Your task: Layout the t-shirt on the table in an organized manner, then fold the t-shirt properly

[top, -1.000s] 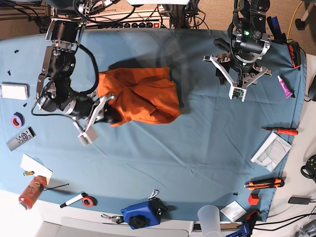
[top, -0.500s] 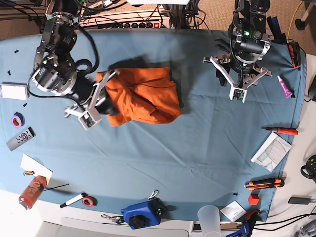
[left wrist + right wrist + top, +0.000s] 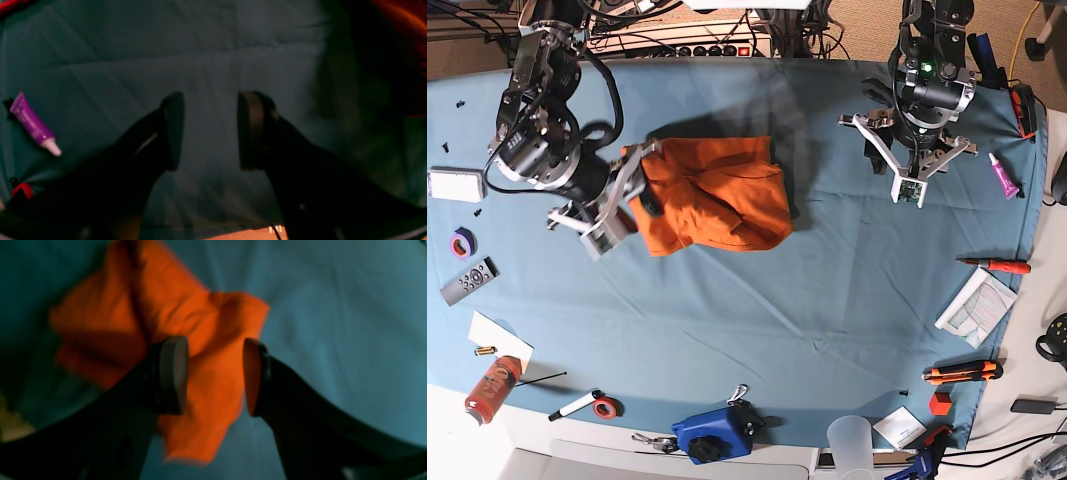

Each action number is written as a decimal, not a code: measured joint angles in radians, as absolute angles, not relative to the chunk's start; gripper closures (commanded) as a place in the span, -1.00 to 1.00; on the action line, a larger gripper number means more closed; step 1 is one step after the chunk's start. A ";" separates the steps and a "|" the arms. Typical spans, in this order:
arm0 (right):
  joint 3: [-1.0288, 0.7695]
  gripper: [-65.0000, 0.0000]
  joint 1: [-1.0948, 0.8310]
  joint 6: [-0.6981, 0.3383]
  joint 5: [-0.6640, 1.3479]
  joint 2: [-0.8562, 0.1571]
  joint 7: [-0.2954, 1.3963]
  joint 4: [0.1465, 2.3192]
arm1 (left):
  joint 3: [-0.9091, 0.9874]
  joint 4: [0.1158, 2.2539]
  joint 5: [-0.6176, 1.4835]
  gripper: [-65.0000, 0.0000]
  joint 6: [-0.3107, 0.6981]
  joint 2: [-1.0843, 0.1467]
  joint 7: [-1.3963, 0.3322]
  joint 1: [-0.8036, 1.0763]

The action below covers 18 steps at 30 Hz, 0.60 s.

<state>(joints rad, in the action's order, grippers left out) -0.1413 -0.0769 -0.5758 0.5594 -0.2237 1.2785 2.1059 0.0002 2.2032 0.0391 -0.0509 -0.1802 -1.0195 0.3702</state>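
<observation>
Base view: t-shirt (image 3: 717, 195) crumpled, orange, on table (image 3: 827, 300); right claw (image 3: 215, 375) apart above it; left claw (image 3: 210, 130) apart.

Dim, blurred wrist views; bright overhead.

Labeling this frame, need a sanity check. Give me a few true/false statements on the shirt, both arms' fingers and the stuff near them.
1. The t-shirt lies flat and fully spread. False: it is bunched in a crumpled heap.
2. The right gripper has its fingers apart above the shirt. True.
3. The left gripper holds the shirt. False: open, only the table shows between its fingers.
4. A purple tube lies near the left gripper. True.
</observation>
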 measured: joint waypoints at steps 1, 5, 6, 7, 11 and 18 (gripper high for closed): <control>-0.141 0.19 -0.068 -0.539 0.509 -0.224 1.188 2.091 | 0.000 2.203 0.039 0.25 -0.051 -0.180 -1.019 0.370; -0.144 0.19 0.042 -0.428 0.382 -0.218 1.145 1.897 | 0.000 2.203 0.039 0.25 -0.051 -0.181 -1.018 0.369; -0.144 0.19 0.066 -0.430 0.408 -0.219 1.153 1.842 | 0.000 2.203 0.038 0.25 -0.051 -0.181 -1.017 0.368; -0.143 0.19 0.086 -0.438 0.433 -0.218 1.150 1.794 | 0.000 2.203 0.039 0.25 -0.051 -0.181 -1.015 0.367; -0.138 0.19 0.162 -0.453 0.472 -0.213 1.167 1.647 | 0.000 2.203 0.042 0.25 -0.051 -0.180 -1.015 0.368; -0.139 0.19 0.173 -0.498 0.550 -0.213 1.216 1.521 | -0.001 2.203 0.042 0.25 -0.051 -0.180 -1.015 0.368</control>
<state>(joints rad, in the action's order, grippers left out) -0.1394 0.1734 -0.4980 0.5503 -0.2131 1.2160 1.5208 -0.0006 2.2032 0.0422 -0.0509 -0.1802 -1.0153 0.3683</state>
